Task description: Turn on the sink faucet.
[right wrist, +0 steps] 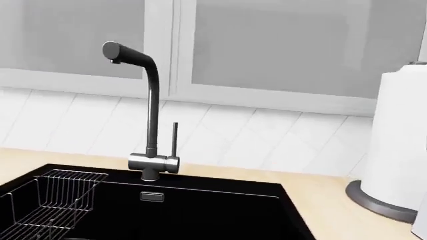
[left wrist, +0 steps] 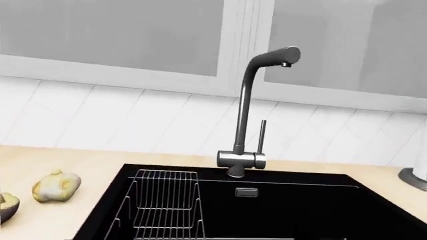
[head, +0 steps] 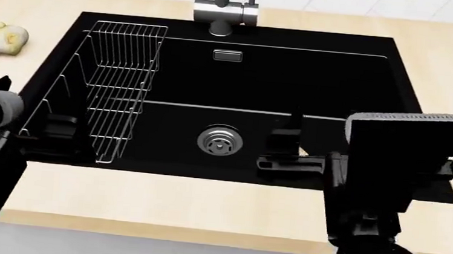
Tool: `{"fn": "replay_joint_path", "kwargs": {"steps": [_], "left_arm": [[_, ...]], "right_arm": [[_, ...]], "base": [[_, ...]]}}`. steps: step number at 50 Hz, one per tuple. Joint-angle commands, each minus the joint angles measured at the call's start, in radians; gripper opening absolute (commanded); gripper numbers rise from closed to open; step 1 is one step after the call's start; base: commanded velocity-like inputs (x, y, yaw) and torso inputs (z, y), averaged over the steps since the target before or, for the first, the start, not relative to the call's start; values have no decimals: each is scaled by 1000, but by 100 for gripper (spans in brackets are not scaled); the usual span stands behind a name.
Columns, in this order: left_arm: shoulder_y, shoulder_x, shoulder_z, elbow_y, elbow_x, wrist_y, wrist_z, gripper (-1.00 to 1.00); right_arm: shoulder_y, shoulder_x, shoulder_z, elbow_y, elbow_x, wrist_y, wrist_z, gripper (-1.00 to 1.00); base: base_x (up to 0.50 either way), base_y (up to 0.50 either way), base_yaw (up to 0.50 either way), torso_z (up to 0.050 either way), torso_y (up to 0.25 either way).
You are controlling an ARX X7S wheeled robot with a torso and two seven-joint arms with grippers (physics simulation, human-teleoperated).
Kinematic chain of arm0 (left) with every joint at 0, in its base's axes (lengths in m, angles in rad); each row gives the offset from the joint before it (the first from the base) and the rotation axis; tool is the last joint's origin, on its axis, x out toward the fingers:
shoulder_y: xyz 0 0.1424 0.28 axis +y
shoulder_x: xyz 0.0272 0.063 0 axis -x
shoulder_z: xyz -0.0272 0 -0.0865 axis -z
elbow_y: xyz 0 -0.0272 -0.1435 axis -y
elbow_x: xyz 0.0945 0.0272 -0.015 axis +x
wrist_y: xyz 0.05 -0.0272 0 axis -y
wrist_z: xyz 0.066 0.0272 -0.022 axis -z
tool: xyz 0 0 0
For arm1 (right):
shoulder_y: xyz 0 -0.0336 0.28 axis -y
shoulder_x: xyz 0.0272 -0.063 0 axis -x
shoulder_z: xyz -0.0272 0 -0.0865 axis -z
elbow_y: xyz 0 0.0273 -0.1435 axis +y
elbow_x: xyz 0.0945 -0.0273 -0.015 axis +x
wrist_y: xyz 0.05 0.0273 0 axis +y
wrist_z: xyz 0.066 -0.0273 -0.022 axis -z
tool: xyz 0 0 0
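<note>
The sink faucet (left wrist: 243, 115) is brushed grey steel with a tall thin neck, a thick horizontal body and a slim upright lever rod (left wrist: 261, 136). It stands at the back rim of the black sink (head: 408, 87). It also shows in the right wrist view (right wrist: 152, 100) with its lever (right wrist: 175, 140), and its base shows in the head view (head: 223, 11). My left gripper (head: 56, 129) hovers over the sink's left side by the rack, black on black. My right gripper (head: 288, 149) hovers over the sink's right half, a small yellow object between its fingers. Both are well short of the faucet. Neither wrist view shows its own jaws.
A wire rack basket (head: 121, 76) sits in the sink's left part. A round steel drain (head: 220, 140) is at the middle. A lumpy yellow object (head: 5, 38) lies on the wooden counter at left. A paper towel roll (right wrist: 400, 145) stands right of the sink. A tiled wall and window are behind.
</note>
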Motion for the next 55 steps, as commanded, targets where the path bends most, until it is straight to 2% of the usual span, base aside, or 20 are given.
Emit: {"fn": "replay_joint_path", "kwargs": {"steps": [1, 2, 6, 8, 12, 18, 22, 29, 38, 55], "left_arm": [[-382, 9, -7, -333, -8, -36, 74, 100], [-436, 14, 11, -433, 9, -12, 108, 100], [-500, -1, 62, -515, 50, 47, 178, 100], [-591, 25, 44, -671, 37, 36, 194, 100], [-709, 50, 97, -963, 131, 196, 243, 100], [-855, 86, 104, -1283, 171, 333, 276, 100], [-930, 141, 124, -1548, 216, 512, 280, 100], [-952, 176, 128, -1632, 231, 537, 285, 100], [-946, 171, 88, -1634, 291, 528, 286, 100], [-937, 161, 15, -1634, 356, 518, 303, 100]], "right_arm": [[447, -23, -56, 414, 15, 22, -153, 100], [498, -31, -65, 499, 7, -9, -179, 100], [565, -45, -76, 636, -12, -83, -214, 100], [623, -58, -91, 774, -35, -135, -235, 100], [701, -75, -109, 944, -56, -194, -270, 100], [751, -103, -128, 1022, -70, -241, -288, 100], [760, -109, -137, 1072, -82, -254, -284, 100], [743, -95, -139, 1072, -85, -253, -278, 100], [759, -94, -149, 1173, -103, -327, -292, 100], [727, -94, -133, 1159, -71, -317, -302, 100]], "base": [[0, 0, 0, 0, 0], [0, 0, 0, 0, 0], [0, 0, 0, 0, 0], [0, 0, 0, 0, 0], [0, 0, 0, 0, 0], [0, 0, 0, 0, 0], [0, 0, 0, 0, 0], [0, 0, 0, 0, 0], [24, 0, 0, 0, 0], [291, 0, 0, 0, 0]]}}
